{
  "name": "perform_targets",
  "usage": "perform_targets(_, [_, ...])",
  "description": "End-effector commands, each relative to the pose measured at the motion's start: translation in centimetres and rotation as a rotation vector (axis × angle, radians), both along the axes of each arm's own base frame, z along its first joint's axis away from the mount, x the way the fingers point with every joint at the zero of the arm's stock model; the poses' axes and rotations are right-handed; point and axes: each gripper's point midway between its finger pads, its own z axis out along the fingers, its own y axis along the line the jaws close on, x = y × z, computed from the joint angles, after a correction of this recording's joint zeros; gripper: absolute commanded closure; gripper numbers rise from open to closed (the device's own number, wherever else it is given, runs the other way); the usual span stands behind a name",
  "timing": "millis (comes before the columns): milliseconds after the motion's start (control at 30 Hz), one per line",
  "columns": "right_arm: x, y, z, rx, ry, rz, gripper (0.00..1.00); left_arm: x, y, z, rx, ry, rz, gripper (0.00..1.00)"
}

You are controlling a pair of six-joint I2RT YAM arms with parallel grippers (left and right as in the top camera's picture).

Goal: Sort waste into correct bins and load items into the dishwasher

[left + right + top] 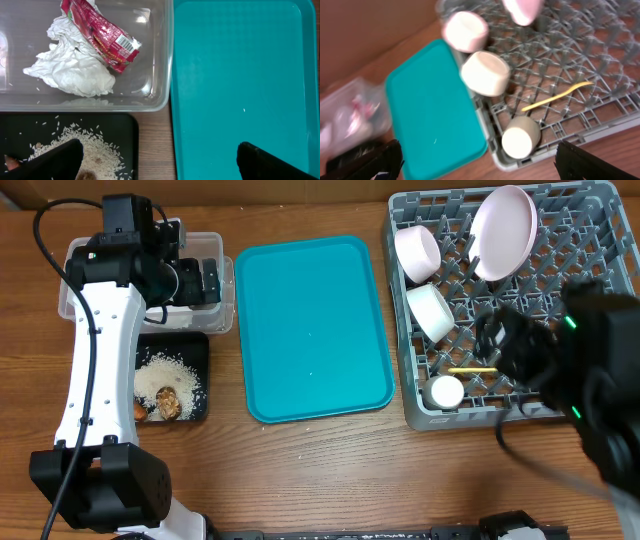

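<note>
The clear tub (222, 280) holds the red snack wrapper (102, 36) and crumpled white paper (75, 72). The black tray (200, 350) holds rice (165, 375), a brown food piece (168, 402) and a bit of orange carrot (140, 410). The grey dish rack (600, 210) holds the pink plate (503, 232), two bowls (418, 252) (432, 310), the cup (444, 392) and the yellow spoon (472, 369). My left gripper (157, 162) is open and empty above the right end of the clear tub. My right gripper (477, 160) is open and empty above the rack's front corner.
The flat teal tray (312, 325) lies bare between the bins and the rack. The left arm's white link (95, 360) runs along the table's left side. The right arm (590, 370) blurs over the rack's front right. Wood table (330, 470) shows in front.
</note>
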Motion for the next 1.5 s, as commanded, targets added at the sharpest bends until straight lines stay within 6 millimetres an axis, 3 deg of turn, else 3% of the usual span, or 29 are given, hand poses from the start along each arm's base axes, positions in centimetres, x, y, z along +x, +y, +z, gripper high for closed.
perform_targets(0, [-3.4,1.6,0.7,0.007,-0.015,0.179,0.00,0.3,0.1,1.3,0.005,-0.035,0.007,0.00])
perform_targets(233, [-8.0,-3.9,3.2,-0.163,-0.192,-0.016,0.00,0.3,0.1,1.3,0.005,-0.035,0.007,0.00])
perform_targets(400, [-7.3,-4.3,3.7,-0.237,-0.432,0.010,0.00,0.3,0.1,1.3,0.005,-0.035,0.007,0.00])
perform_targets(533, [-4.5,-4.3,-0.8,-0.225,-0.665,-0.029,0.00,0.3,0.0,1.3,0.005,-0.034,0.007,0.00])
perform_targets(667, [-2.0,-3.5,-8.6,-0.190,-0.720,0.008,0.00,0.3,0.1,1.3,0.005,-0.035,0.007,0.00])
perform_targets(767, [-1.0,-2.8,-12.5,-0.164,-0.767,0.051,0.00,0.3,0.1,1.3,0.005,-0.035,0.007,0.00])
perform_targets(967, [-0.3,-2.4,-16.1,-0.138,-0.823,0.059,0.00,0.3,0.1,1.3,0.005,-0.035,0.007,0.00])
perform_targets(1467, [-0.3,-2.3,-16.3,-0.137,-0.813,0.066,0.00,0.3,0.1,1.3,0.005,-0.035,0.007,0.00])
